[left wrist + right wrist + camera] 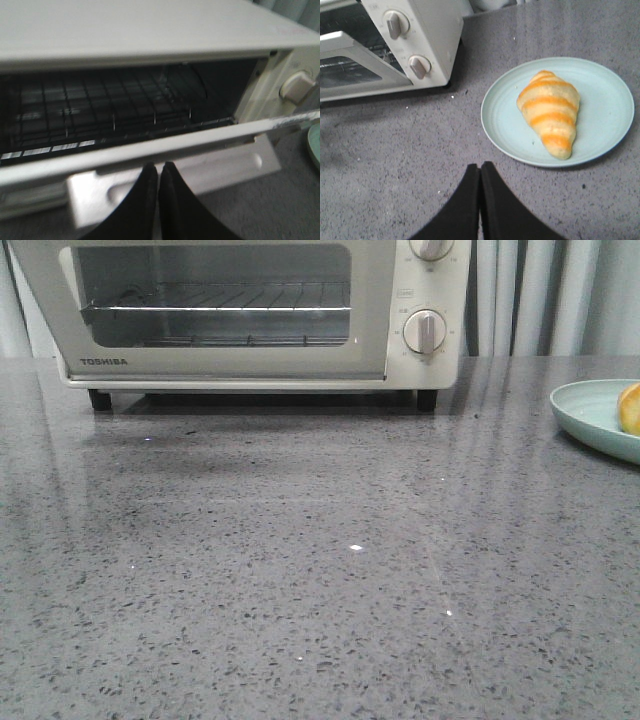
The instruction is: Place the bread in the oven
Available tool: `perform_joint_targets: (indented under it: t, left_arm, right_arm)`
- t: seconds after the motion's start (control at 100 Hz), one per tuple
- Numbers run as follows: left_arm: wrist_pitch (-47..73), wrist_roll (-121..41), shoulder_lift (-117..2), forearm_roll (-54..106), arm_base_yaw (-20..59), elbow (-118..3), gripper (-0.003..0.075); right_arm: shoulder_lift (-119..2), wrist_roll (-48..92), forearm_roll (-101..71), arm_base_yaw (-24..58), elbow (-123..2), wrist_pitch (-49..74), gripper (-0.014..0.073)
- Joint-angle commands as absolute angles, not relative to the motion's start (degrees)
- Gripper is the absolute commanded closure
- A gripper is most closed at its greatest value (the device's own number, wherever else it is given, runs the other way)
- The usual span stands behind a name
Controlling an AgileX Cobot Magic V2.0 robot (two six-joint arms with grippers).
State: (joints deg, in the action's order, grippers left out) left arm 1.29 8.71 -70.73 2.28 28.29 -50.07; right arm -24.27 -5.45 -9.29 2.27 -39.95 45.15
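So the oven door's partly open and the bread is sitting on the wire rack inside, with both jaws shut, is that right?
Not quite. The bread isn't on the rack; it lies on the pale green plate on the counter, to the right of the oven, as the right wrist view shows. The door is partly open, and both jaws are shut.

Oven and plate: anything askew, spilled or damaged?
Nothing stands out. The oven sits square on the counter, its door part-open. The bread lies whole on the plate, no crumbs around.

left hand (158, 172) closed, right hand (480, 172) closed
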Motion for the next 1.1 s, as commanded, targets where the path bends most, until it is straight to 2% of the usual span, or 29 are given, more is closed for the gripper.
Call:
perform_joint_targets:
  t: [0.0,0.13,0.27,0.47,0.58,0.7,0.78,1.09]
  left_arm:
    - [0.00,9.19,-61.02,4.50,28.59,-46.71,0.0742]
    - [4.99,9.19,-46.23,4.80,28.85,-42.65,0.0742]
    - [10.70,9.08,-31.32,0.53,28.85,-42.51,0.0742]
    - [19.18,9.18,-15.02,-4.01,26.16,-42.51,0.0742]
    - [23.81,9.18,-10.50,-5.67,23.84,-42.51,0.0742]
    - [28.55,9.18,-9.29,-5.91,21.82,-42.51,0.0741]
    - [29.81,9.18,-9.29,-5.91,21.11,-42.51,0.0741]
    - [29.23,9.18,-9.29,-6.14,21.11,-42.51,0.0741]
  right_arm:
    - [-25.19,-5.22,-9.65,2.41,-42.00,44.45,0.0646]
    - [-25.19,-5.22,-9.65,2.41,-42.00,48.03,0.0646]
    - [-25.72,-5.22,-9.52,2.41,-42.00,46.05,0.0646]
    - [-32.64,-5.22,-7.91,2.41,-42.65,44.39,0.0631]
    - [-38.56,-5.22,-4.27,2.41,-46.14,45.91,0.0538]
    - [-45.98,-5.22,-1.60,2.41,-52.16,46.81,0.0298]
    - [-50.03,-5.22,-0.70,2.41,-55.98,47.68,0.0205]
    - [-67.23,-5.22,1.91,2.19,-68.25,51.92,0.0200]
